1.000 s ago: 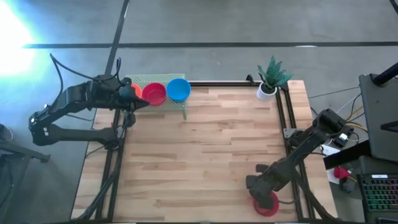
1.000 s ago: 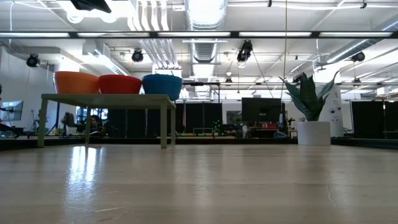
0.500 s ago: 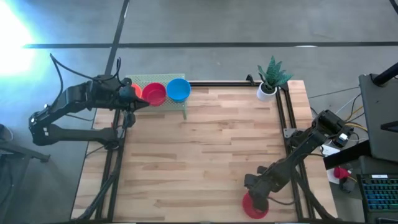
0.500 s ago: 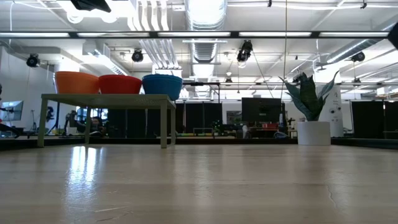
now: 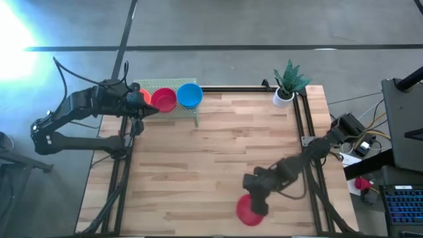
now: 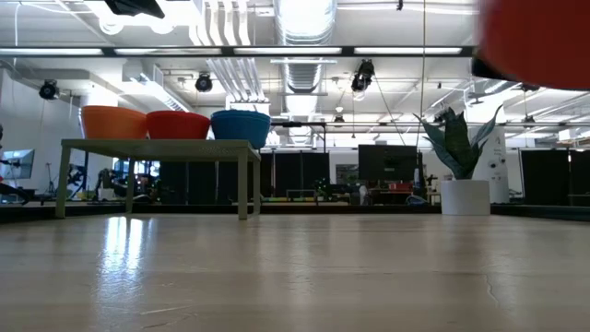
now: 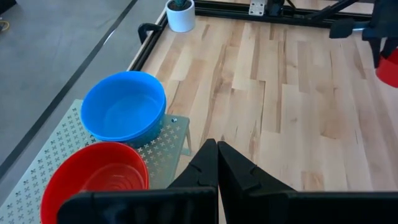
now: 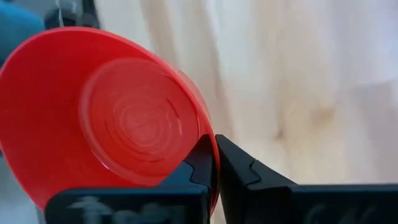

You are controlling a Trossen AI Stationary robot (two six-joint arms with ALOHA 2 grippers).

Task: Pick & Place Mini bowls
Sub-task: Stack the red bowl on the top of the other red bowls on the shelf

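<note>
On the green rack (image 5: 165, 89), orange, red and blue mini bowls are set, while a red bowl (image 5: 248, 211) is pinched at its rim by the closed right gripper (image 5: 258, 203), unplaced.

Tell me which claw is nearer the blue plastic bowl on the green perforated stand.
Left. The left claw sits beside the stand; the right claw is far across the table from the blue plastic bowl.

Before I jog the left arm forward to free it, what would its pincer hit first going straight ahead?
Likely nothing soon. The shut left pincer points past the green rack's corner, over bare table toward the far frame; the blue bowl sits beside that line. Depth is uncertain.
</note>
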